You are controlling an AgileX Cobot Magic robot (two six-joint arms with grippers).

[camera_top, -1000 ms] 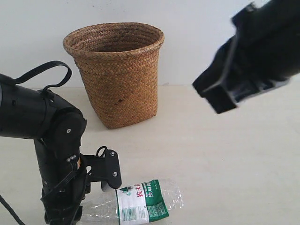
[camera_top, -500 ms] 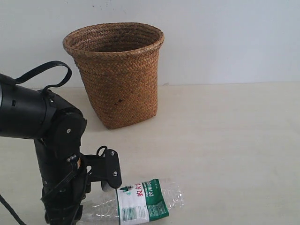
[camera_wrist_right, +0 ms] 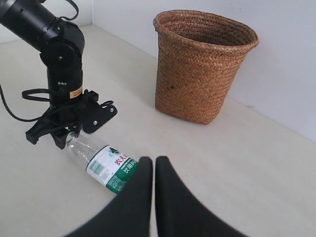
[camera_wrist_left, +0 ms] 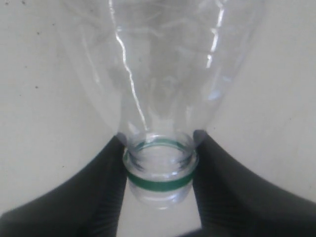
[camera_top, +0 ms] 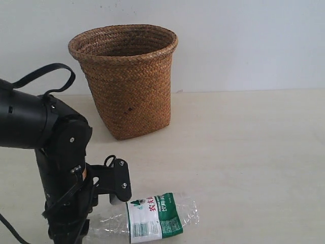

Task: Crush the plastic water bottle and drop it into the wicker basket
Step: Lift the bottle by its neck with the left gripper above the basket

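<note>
Clear, thin-walled ribbed plastic with no cap: the plastic water bottle (camera_top: 155, 221) lies on its side on the table (camera_top: 244, 152), at the near edge of the exterior view. It is well apart from the wicker basket (camera_top: 127, 86), which stands upright toward the back wall.

The left claw (camera_wrist_left: 160, 148) is closed on the bottle's neck, with one dark finger pressed to either side by the green ring, just short of the flaring shoulder. The right claw (camera_wrist_right: 153, 162) is held up well away from the labelled body, its fingers drawn almost together with nothing between them.

Handling, as judged: the bottle looks empty and so should be very light. Its walls are soft and should buckle readily under a squeeze across the mid-body, with air escaping through the open mouth. The neck is the stiff part, a sound anchor but no place to crush. The glossy label is probably slippery, and the ribs beyond it offer better purchase. The right claw would need to widen before taking the body.
</note>
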